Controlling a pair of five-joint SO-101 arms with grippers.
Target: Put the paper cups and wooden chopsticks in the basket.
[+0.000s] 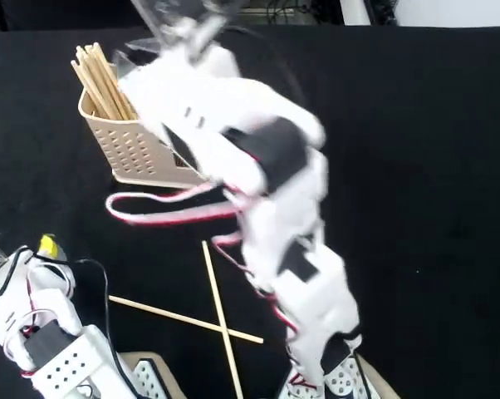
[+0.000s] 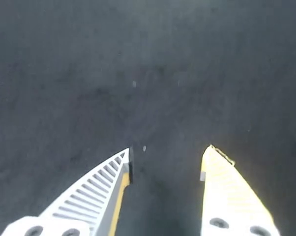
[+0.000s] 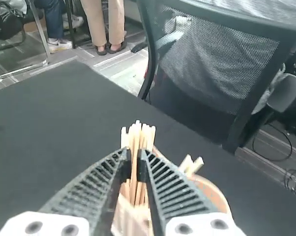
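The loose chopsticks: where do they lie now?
In the high view the loose chopsticks lie crossed on the black table, apart from the basket, toward the table's near edge.

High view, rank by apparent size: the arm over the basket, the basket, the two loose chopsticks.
1. Right arm: largest, though raised nearer the camera.
2. Basket: partly hidden by the arm.
3. Loose chopsticks: long as the basket but thin; the two look alike.
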